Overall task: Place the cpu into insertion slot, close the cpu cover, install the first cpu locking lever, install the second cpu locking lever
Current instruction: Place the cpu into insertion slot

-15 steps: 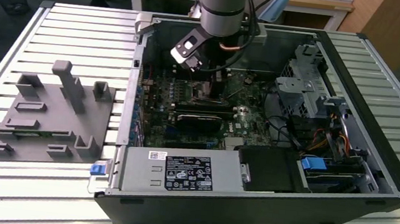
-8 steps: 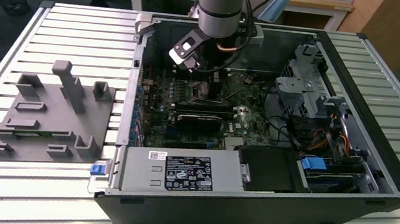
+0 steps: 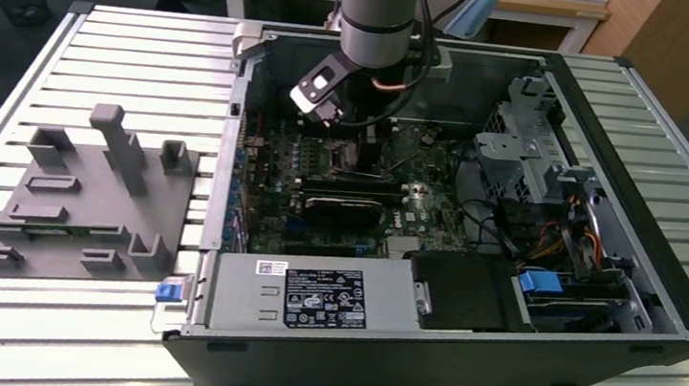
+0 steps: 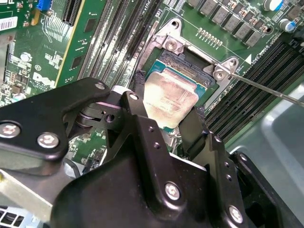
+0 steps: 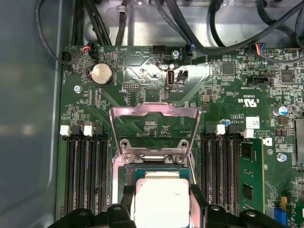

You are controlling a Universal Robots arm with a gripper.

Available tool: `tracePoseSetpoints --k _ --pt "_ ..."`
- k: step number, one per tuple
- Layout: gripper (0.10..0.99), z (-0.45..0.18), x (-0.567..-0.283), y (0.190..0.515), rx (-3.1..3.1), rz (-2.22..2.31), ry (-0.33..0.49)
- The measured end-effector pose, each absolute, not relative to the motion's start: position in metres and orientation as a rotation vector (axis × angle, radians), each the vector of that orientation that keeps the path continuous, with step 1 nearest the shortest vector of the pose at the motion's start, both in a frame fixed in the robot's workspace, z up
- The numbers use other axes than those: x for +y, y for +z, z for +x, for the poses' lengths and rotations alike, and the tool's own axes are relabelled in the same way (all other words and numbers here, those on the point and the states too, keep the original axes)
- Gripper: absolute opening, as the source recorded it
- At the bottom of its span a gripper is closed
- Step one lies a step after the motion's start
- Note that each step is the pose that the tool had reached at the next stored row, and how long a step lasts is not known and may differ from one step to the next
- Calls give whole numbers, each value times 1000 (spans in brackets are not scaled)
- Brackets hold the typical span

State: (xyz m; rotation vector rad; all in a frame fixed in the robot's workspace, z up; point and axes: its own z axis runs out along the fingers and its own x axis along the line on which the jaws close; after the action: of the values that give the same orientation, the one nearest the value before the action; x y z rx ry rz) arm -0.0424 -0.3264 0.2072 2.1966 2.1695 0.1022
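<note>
My gripper [image 4: 169,96] is shut on the cpu [image 4: 167,95], a pale square chip pinched on two opposite edges by the black fingers [image 4: 139,84]. The chip sits low over the insertion slot [image 4: 186,61], whose dark centre shows just beyond it; I cannot tell if they touch. In the first wrist view the cpu [image 5: 159,199] lies between the fingers [image 5: 125,195], and the cpu cover [image 5: 153,110] stands swung open past the insertion slot [image 5: 127,174]. A thin locking lever [image 4: 266,88] sticks out sideways. In the exterior view the gripper [image 3: 341,127] reaches down into the computer case.
Long black memory slots [image 5: 85,171] flank the socket on both sides. Cables [image 5: 190,28] hang along the case wall. In the exterior view the power supply [image 3: 308,297] sits at the front, a drive cage [image 3: 539,165] on the right, and a grey fixture [image 3: 88,195] on the table at the left.
</note>
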Motion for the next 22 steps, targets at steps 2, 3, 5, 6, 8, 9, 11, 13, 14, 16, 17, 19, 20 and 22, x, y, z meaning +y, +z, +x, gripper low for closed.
tracePoseSetpoints --k 2,3,5,6,8,9,11,13,14,16,17,19,20,22 --pt "537 -43 -326 206 2170 2196 102" --pt "537 -43 -326 206 2170 2196 102" --pt "537 -43 -326 206 2170 2196 102" --pt "537 -43 -326 206 2170 2196 102" --pt "537 -43 -326 205 2170 2196 102" --pt "537 -43 -326 205 2170 2196 102" --pt "537 -43 -326 204 2171 2195 102" --pt "537 -43 -326 203 2172 2194 102" --pt "537 -43 -325 203 2172 2194 102" --pt "537 -43 -325 202 2172 2194 102" --pt "537 -43 -324 201 2172 2194 102" --pt "537 -43 -324 200 2173 2194 102" --pt "537 -43 -324 200 2173 2194 102" --pt "537 -43 -323 198 2172 2193 102"
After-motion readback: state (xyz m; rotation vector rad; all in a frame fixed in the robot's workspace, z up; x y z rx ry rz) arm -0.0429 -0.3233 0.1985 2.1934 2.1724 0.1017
